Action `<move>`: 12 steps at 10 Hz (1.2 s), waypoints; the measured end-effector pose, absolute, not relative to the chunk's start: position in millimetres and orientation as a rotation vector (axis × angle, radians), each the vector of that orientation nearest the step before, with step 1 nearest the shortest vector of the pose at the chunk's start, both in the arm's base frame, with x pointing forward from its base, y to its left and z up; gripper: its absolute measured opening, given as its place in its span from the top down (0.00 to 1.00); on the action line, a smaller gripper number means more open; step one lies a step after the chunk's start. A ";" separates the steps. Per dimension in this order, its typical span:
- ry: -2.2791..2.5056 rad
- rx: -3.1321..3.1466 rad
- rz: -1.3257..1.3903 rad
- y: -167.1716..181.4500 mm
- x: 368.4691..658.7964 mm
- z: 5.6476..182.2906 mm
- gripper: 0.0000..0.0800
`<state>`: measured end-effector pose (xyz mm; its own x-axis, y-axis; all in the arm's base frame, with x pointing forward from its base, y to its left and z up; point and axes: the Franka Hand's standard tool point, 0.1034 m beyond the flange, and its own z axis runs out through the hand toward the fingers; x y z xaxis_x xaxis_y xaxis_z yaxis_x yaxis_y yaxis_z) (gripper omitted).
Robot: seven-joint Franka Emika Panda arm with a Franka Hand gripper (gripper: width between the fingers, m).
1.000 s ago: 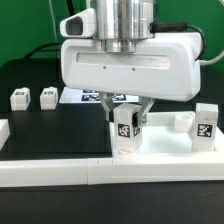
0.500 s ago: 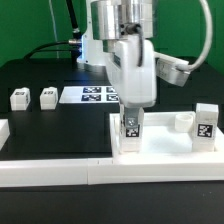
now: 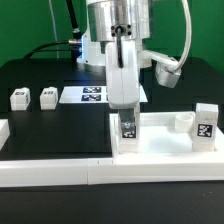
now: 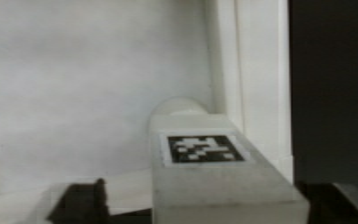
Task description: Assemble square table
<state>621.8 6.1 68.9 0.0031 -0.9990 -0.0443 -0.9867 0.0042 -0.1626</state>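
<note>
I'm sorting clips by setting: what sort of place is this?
Likely a robotics lab bench: a black table, a printed marker board, and a robot gripper above a tagged white leg at the square table.

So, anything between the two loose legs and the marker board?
No: the exterior view shows only bare black table between the nearer loose leg and the marker board.

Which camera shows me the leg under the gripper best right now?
The exterior view: the leg stands upright, tag visible, at the corner of the tabletop on that view's left, beneath the gripper. The wrist view shows only its tagged end close up, not where it sits.
</note>
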 end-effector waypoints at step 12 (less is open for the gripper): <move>0.529 -3.062 -0.238 3.9 622.6 69.0 0.23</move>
